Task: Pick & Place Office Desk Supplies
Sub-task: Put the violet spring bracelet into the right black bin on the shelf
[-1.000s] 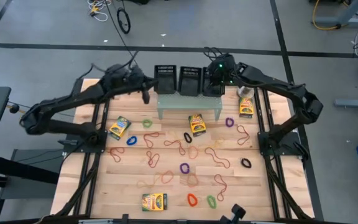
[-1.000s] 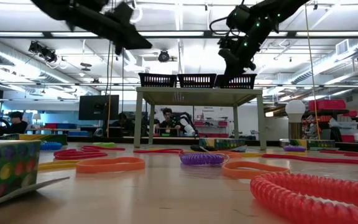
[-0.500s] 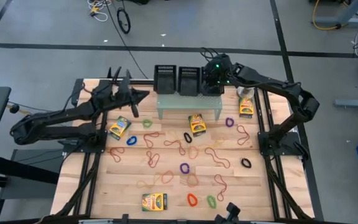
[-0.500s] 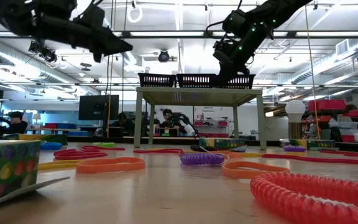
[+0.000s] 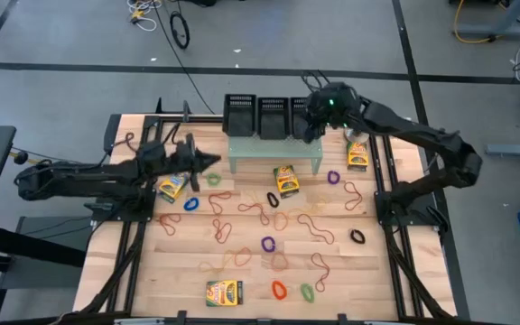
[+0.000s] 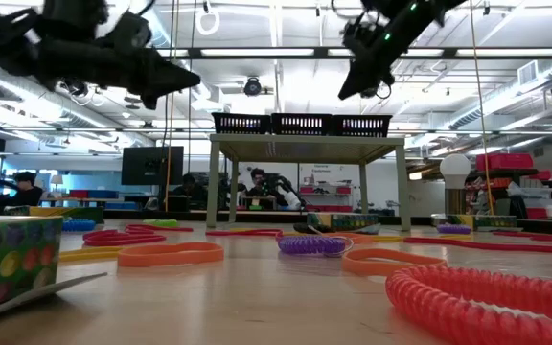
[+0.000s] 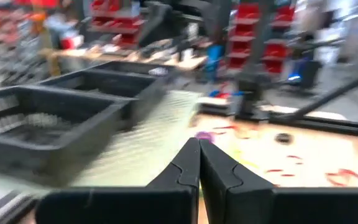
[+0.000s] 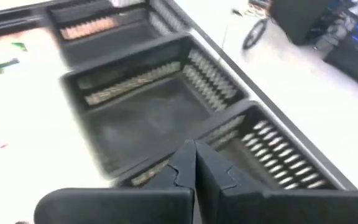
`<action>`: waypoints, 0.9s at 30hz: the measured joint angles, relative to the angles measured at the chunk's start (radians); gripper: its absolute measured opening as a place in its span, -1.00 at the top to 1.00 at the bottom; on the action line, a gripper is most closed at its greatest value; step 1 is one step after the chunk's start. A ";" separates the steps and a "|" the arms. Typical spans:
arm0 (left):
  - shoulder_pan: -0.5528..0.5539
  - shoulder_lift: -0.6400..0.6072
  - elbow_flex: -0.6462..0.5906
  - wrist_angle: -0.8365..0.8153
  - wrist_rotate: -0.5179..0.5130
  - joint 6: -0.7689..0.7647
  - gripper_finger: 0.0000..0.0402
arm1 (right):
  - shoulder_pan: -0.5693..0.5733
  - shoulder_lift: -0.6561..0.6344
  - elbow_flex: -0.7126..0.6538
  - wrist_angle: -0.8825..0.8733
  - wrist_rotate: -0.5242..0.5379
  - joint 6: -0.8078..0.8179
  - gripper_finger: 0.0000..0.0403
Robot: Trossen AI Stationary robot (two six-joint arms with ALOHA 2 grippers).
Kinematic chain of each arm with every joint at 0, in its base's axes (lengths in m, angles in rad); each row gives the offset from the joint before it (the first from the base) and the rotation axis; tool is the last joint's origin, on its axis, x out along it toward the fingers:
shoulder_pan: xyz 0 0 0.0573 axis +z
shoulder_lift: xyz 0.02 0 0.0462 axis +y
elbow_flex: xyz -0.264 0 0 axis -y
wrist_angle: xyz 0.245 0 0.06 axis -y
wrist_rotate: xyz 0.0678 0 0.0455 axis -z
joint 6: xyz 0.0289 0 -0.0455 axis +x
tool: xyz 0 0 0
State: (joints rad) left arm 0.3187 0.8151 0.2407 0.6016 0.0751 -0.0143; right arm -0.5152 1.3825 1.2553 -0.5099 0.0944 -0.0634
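Black and pressed tight together, the fingers of my left hand grasp nothing; from above I see that hand hanging over the table's left part, just beside a yellow-and-green box. My right hand is clenched empty as well, poised above the three black baskets that sit in a row on the pale green stand at the far edge; in the high view it hangs over the rightmost basket. Out across the wooden table the supplies lie scattered: a second box just in front of the stand, a third near the right edge, a fourth at the near edge. Thin rubber-band loops in red, orange, purple, green, blue and black lie spread over the middle and near parts of the table, none of them touched by either hand.
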 joint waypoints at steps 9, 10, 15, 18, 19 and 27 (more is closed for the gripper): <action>-0.128 0.022 -0.209 0.366 -0.118 -0.248 0.87 | 0.324 -0.184 -0.297 0.179 0.087 0.134 0.99; -0.136 0.023 -0.209 0.353 -0.111 -0.247 0.86 | 0.370 -0.191 -0.316 0.179 0.127 0.154 0.99; -0.220 0.041 -0.210 0.321 -0.162 -0.079 0.94 | 0.599 -0.199 -0.349 0.123 0.289 0.325 0.99; -0.269 0.049 -0.211 0.323 -0.226 -0.026 0.97 | 0.732 -0.176 -0.353 0.075 0.364 0.468 0.98; -0.288 0.049 -0.211 0.324 -0.233 -0.023 0.97 | 0.773 -0.164 -0.353 0.057 0.385 0.508 0.96; -0.403 0.053 -0.210 0.330 -0.243 0.016 0.97 | 0.955 -0.002 -0.353 -0.075 0.340 0.827 0.54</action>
State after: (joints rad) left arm -0.0841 0.8680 0.0303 0.9321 -0.1674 0.0017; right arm 0.4394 1.3801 0.9020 -0.5847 0.4341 0.7633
